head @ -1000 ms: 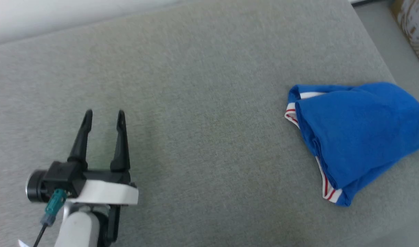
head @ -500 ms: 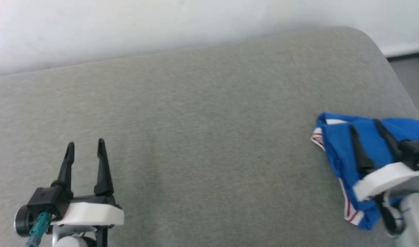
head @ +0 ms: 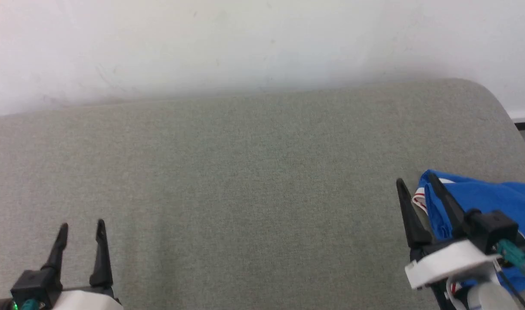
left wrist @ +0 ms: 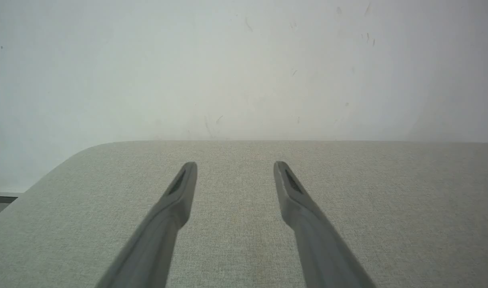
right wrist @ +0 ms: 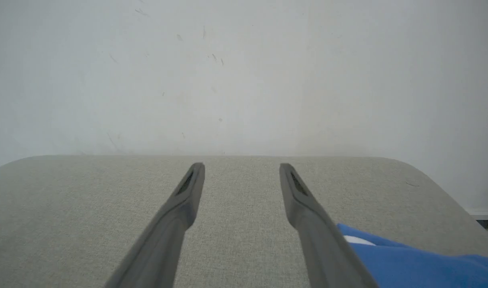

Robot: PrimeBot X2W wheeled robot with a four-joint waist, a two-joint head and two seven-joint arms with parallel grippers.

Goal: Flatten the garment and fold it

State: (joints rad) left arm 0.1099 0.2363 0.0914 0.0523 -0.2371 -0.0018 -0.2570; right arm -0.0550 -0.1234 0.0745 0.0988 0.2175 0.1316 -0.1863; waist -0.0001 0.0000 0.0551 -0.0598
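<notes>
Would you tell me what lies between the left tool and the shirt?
In the head view, bare grey cushion runs from the left tool to the open right tool, which stands at the left edge of the shirt.

Prob. a bare test rm: grey fabric bench by scuffed white wall

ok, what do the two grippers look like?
The left gripper and right gripper match: two long, tapered black jaws on a black block, backed by a white bracket. A teal connector with a thin dark cable plugs into the right one's side; the left has one too. Each jaw has a dark inset strip near its tip.
</notes>
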